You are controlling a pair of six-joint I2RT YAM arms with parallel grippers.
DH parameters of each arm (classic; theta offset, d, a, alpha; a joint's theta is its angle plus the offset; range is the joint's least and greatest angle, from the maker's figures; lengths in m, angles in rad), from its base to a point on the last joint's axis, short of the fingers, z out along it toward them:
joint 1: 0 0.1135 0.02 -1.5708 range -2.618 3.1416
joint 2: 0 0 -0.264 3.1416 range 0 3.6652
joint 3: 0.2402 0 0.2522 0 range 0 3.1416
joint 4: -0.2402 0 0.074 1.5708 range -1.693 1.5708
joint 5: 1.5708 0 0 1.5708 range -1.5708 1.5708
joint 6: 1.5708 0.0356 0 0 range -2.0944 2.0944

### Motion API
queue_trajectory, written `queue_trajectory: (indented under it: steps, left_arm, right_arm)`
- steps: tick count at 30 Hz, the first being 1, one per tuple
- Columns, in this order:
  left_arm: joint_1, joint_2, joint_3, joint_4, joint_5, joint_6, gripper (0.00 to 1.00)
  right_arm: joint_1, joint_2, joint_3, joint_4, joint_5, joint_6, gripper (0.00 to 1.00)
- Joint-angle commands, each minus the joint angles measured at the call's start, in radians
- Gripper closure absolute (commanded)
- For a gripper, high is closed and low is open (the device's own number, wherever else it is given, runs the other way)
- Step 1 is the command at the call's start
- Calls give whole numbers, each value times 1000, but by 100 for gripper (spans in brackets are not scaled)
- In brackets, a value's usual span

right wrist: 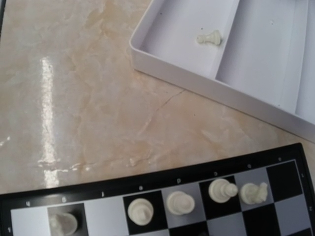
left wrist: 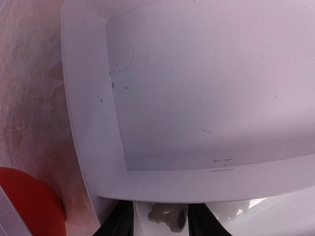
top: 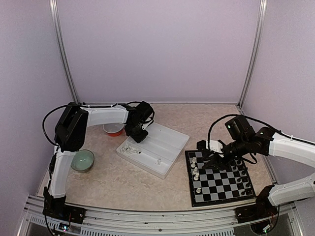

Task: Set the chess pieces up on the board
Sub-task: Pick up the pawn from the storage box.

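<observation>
The white divided tray (top: 170, 145) lay at an angle on the desk (top: 123, 182). A small heap of white chess pieces (top: 130, 150) sat in its left end, and one more white piece (top: 159, 161) lay on its side alone in the compartment by the tray's near edge. Left of the tray stood a red bowl (top: 114, 130), partly hidden by the left arm, and nearer than that a green bowl (top: 82, 160); what they held could not be told.

The board (top: 221, 186) lay just right of the tray and apart from it. White pieces (top: 195, 169) stood along the side facing the tray and black pieces (top: 239, 173) along the side away from it.

The left jaws hung over the tray's left end. In the wrist view the two dark fingers (left wrist: 120, 223) stood partly apart with a white piece (left wrist: 167, 219) between them, but whether they pinched it could not be told.

The right jaws hung over the board's corner nearest the tray. Their own camera showed no fingers, so how they stood could not be told.
</observation>
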Motion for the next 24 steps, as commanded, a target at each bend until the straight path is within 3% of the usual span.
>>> queue_trajectory:
  steps: [1, 6, 15, 24]
  left_arm:
    - [-1, 25, 4, -34, -14, -30, 62]
    - [12, 24, 7, -73, -17, -108, 66]
    - [15, -24, -23, -126, -2, -270, 59]
    - [25, -40, -17, -146, 33, -415, 61]
  right_arm:
    - [-10, -12, -8, 12, -11, 8, 64]
    - [-10, -14, -10, 11, -11, 8, 64]
    - [-10, -11, -12, 13, -11, 6, 64]
    - [-11, -13, -14, 16, -16, 2, 64]
